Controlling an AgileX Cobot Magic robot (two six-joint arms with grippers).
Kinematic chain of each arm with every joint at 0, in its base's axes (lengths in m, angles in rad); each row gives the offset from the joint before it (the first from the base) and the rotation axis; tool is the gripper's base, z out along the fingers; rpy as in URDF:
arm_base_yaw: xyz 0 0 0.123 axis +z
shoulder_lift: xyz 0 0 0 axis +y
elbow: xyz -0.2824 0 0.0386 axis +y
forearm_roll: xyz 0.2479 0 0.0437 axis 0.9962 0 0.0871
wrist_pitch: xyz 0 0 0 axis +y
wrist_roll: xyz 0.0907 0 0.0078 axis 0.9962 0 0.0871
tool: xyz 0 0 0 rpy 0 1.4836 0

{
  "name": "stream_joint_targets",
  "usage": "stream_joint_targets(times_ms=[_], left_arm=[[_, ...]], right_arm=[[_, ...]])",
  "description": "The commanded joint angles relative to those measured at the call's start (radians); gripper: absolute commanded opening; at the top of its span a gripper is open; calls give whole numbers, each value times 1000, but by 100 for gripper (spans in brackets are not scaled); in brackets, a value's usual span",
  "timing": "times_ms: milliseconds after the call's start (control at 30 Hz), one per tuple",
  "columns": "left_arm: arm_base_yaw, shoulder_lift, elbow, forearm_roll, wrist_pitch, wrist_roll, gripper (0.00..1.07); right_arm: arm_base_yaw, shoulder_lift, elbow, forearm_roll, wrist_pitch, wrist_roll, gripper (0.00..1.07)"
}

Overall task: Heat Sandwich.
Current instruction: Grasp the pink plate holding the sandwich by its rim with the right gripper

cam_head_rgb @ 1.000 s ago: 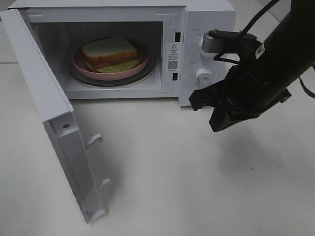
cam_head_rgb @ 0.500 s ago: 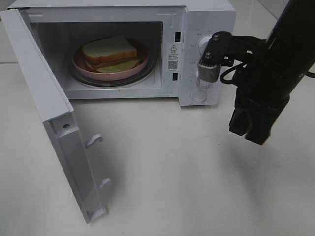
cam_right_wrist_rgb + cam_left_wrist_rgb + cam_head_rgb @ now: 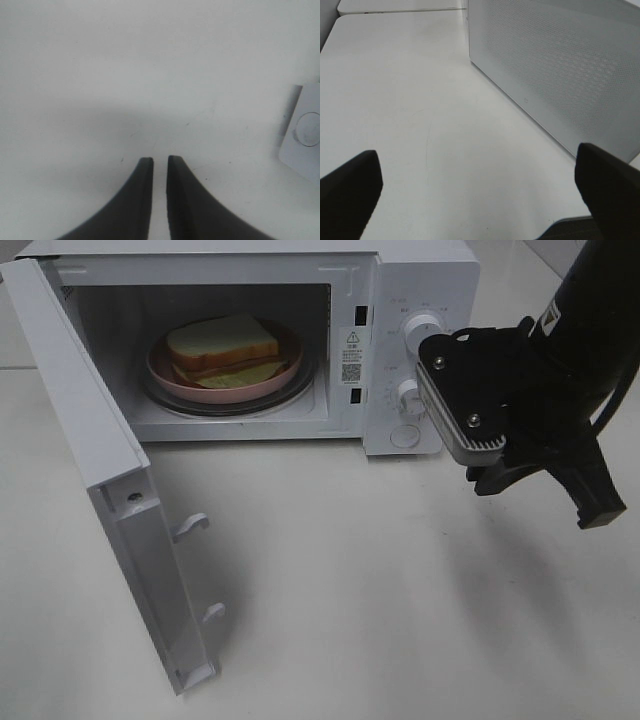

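Note:
The sandwich [image 3: 222,348], white bread with a brown and yellow-green filling, lies on a pink plate [image 3: 165,375] inside the open microwave [image 3: 420,280]. To the right of the microwave's control panel, my right gripper [image 3: 597,510] hangs above the table with its fingers pointing down and slightly to the left. In the right wrist view that gripper [image 3: 160,160] shows a narrow slit between its fingertips, with nothing in it. My left gripper [image 3: 476,152] stands wide open over bare table and holds nothing. It is out of the exterior high view.
The microwave door [image 3: 110,490] stands swung out toward the front left. Two knobs [image 3: 418,330] and a round button [image 3: 405,435] sit on the control panel; its lower corner [image 3: 305,135] appears in the right wrist view. A white perforated microwave panel [image 3: 560,65] rises beside the left gripper.
My right arm has swung right and turned over, but its fingers still point down and slightly to the left. Its fingers have parted slightly. Sandwich, plate and door have not moved.

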Motion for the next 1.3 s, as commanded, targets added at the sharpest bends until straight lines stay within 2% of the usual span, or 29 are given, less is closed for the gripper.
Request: stream_joint_targets(times_ms=[33,67,100,133,167,233,267,333,367,600,667,767,900,1067,1300], left_arm=[[3,-8,1,-7,-10,-7,100],[3,-8,1,-7,-10,-7,100],[3,-8,1,-7,-10,-7,100],[3,-8,1,-7,-10,-7,100],[3,-8,1,-7,-10,-7,100],[3,-8,1,-7,-10,-7,100],[3,-8,1,-7,-10,-7,100],[3,-8,1,-7,-10,-7,100],[3,-8,1,-7,-10,-7,100],[3,-8,1,-7,-10,-7,100],[3,-8,1,-7,-10,-7,100],[3,-8,1,-7,-10,-7,100],[3,-8,1,-7,-10,-7,100],[3,-8,1,-7,-10,-7,100],[3,-8,1,-7,-10,-7,100]], right_arm=[[-4,-6,-7,0,-33,-4,29],[-4,-6,-7,0,-40,1,36],[-4,-6,-7,0,-40,1,36],[-4,-6,-7,0,-51,8,44],[-4,-6,-7,0,-76,29,62],[-4,-6,-7,0,-87,52,78],[-4,-6,-7,0,-87,52,78],[-4,-5,-7,0,-103,109,95],[-4,-5,-7,0,-108,139,98],[11,-5,-7,-39,-153,174,97],[45,6,-11,-106,-167,174,96],[69,21,-21,-138,-171,177,96],[104,68,-69,-158,-180,194,94],[154,165,-179,-184,-202,196,92],[172,237,-254,-195,-245,192,91]])
